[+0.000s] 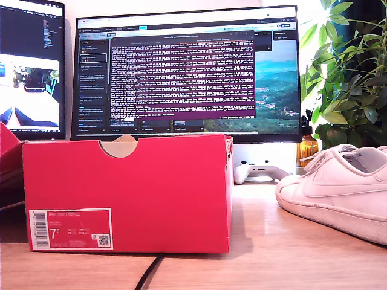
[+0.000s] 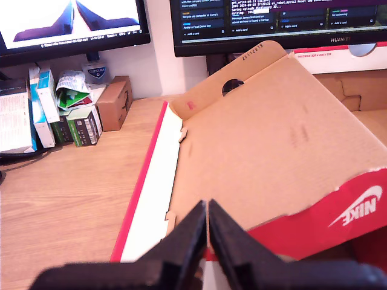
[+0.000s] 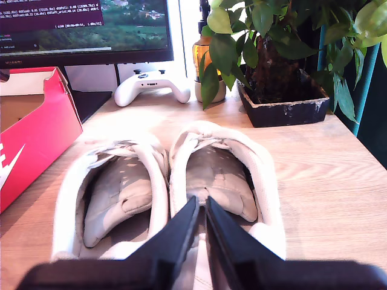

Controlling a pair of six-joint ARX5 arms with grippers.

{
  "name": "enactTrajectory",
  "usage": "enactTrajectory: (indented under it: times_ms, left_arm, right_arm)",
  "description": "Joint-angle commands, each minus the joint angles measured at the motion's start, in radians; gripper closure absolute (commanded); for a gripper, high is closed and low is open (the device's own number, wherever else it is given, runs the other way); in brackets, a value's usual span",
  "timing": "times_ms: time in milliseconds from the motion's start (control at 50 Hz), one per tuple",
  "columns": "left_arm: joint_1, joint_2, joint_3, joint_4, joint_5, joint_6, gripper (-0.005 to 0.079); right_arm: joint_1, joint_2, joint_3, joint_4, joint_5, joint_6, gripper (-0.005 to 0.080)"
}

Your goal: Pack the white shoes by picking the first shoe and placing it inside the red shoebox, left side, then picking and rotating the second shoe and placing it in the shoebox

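Reading "7.5" on red shoebox [image 1: 127, 193] label, white shoes [image 3: 169, 181] beside

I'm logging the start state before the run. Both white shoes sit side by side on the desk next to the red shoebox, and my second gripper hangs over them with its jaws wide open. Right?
Not quite: my second gripper has its jaws closed together, as the second wrist view shows. The rest holds: both white shoes sit side by side on the desk, next to the red shoebox, below that gripper.
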Motion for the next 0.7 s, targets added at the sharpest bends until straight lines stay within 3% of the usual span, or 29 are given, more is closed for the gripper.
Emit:
enactTrajectory:
  times_ms: [0,280,360,680]
  left_arm:
    - [0.004,-0.007,-0.031,-0.018,0.001,-0.005,0.0761]
    - [0.004,-0.007,-0.031,-0.018,0.006,-0.006,0.0761]
    - [0.004,-0.007,-0.031,-0.018,0.04,-0.026,0.0761]
    - [0.003,-0.008,-0.027,0.062,0.294,-0.349,0.0761]
  right_arm:
    - [0.01,-0.006,-0.008,0.008,-0.001,0.008,0.0764]
    - [0.01,-0.006,-0.008,0.008,-0.006,0.011,0.0764]
    - [0.01,-0.006,-0.008,0.008,-0.02,0.084,0.0765]
    - [0.01,-0.006,-0.008,0.158,-0.236,0.533,0.0765]
